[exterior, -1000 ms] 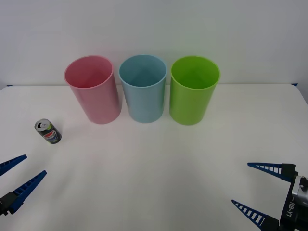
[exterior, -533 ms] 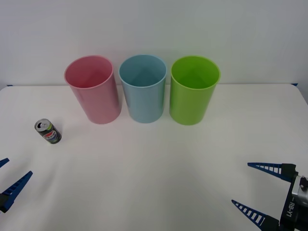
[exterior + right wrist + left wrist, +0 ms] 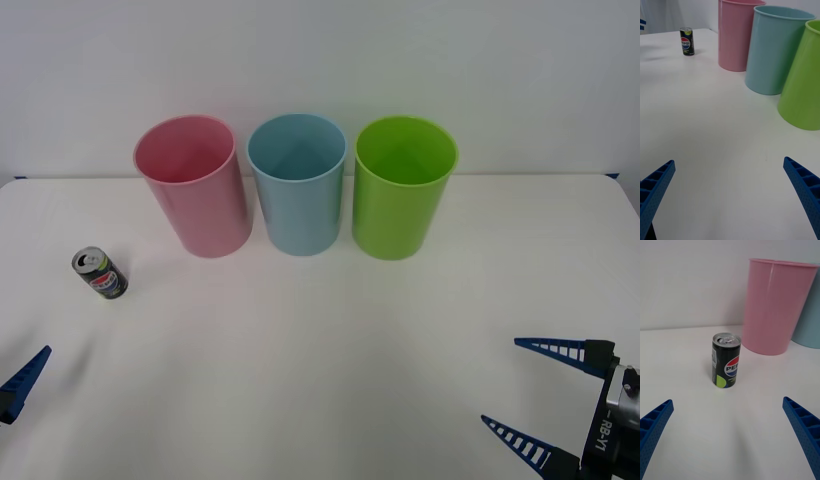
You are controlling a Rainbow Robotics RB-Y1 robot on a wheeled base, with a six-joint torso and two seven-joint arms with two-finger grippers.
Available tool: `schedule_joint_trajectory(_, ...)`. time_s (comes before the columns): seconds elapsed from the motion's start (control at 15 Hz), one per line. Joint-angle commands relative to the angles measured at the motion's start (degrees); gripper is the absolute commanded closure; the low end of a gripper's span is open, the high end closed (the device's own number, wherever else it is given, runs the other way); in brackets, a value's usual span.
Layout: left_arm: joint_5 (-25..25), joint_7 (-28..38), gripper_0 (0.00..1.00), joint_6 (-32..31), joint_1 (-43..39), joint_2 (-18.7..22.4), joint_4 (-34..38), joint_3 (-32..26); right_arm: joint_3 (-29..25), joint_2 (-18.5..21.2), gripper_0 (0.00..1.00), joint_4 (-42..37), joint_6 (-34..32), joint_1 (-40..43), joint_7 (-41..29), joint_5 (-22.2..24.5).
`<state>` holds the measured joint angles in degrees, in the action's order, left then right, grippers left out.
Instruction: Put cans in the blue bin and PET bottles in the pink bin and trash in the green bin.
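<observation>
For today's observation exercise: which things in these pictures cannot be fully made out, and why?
- Left end effector, front view: cut off by the picture's left edge.
- Bottoms inside the pink bin, blue bin and green bin: hidden by their walls.
- Can: far side hidden; small print too small.
- Green bin, right wrist view: cut off by the edge.

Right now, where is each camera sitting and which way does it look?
Front view: from above the arms, looking forward and down at the white table, with pink bin, blue bin, green bin; right pincer near the bottom right corner, left pincer tip at the bottom left.
Right wrist view: low over the table, facing the bins; its open blue fingers show.
Left wrist view: low, facing the can, left pincer open.
All three views share the can and pink bin.
</observation>
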<state>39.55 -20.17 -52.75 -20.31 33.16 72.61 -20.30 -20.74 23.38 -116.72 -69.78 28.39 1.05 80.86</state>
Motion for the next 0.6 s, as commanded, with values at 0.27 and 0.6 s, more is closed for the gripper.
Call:
schedule_joint_trajectory(0.27,-0.5,-0.1,0.00,10.9,3.9,0.1,0.8,4.9,0.0,0.0,0.00,0.0,0.0,0.0,0.0,0.0)
schedule_joint_trajectory(0.6,-0.4,-0.3,0.00,21.6,10.1,0.1,0.9,11.2,0.0,0.0,0.00,0.0,0.0,0.0,0.0,0.0)
